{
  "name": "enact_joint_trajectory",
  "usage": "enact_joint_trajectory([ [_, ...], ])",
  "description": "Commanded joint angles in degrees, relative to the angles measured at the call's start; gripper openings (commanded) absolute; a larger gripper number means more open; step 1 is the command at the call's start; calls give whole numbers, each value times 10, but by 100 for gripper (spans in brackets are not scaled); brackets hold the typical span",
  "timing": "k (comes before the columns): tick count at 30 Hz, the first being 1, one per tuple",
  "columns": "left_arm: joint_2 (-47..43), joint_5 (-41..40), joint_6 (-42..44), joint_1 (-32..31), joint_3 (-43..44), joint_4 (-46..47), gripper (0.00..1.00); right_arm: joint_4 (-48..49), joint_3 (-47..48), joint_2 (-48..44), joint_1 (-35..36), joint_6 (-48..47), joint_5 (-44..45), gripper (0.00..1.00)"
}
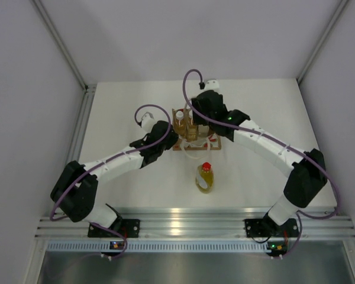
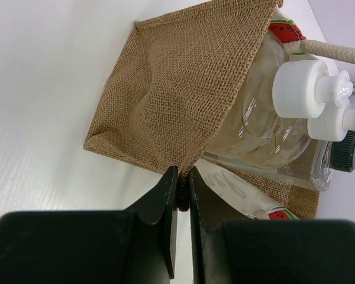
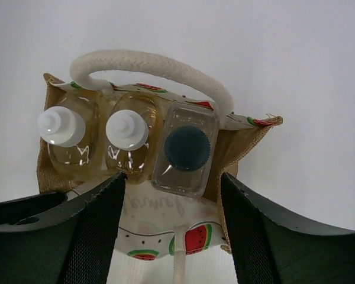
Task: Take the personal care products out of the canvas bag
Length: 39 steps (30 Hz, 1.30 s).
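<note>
Canvas bag (image 2: 177, 100) with left claw (image 2: 182, 178) tight on its edge, right claw (image 3: 173, 177) wide above.

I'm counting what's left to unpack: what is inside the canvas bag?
Inside the canvas bag stand two amber bottles with white caps and a pale bottle with a dark grey cap. The bag's walls hide their lower parts and anything beneath.

Top camera looks down on the whole table (image 1: 272, 100). Wrist cameras sit close to the bag (image 2: 177, 89) (left: side; right: top), common to all views.
</note>
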Motion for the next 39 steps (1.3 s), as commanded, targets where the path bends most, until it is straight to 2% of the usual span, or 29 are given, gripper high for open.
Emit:
enact_joint_trajectory([
  [1,-5,10,13,-4,-21,-69,0,-21,37,29,-19,11,-3,64],
  [15,-5,10,15,-4,-22,-69,0,-17,36,92,-53,18,-24,57],
  [25,-6,9,17,-5,-24,-69,0,-18,39,112,-56,25,-17,33],
  [27,-6,10,16,-5,-24,-69,0,-18,39,109,-56,26,-17,23],
  [28,-6,10,16,-4,-24,-69,0,-18,39,103,-56,27,-17,10],
  [30,-6,10,16,-5,-24,-68,0,-17,39,92,-54,27,-18,0],
  [39,-8,10,10,-4,-24,-69,0,-14,68,21,-48,-3,-21,0],
])
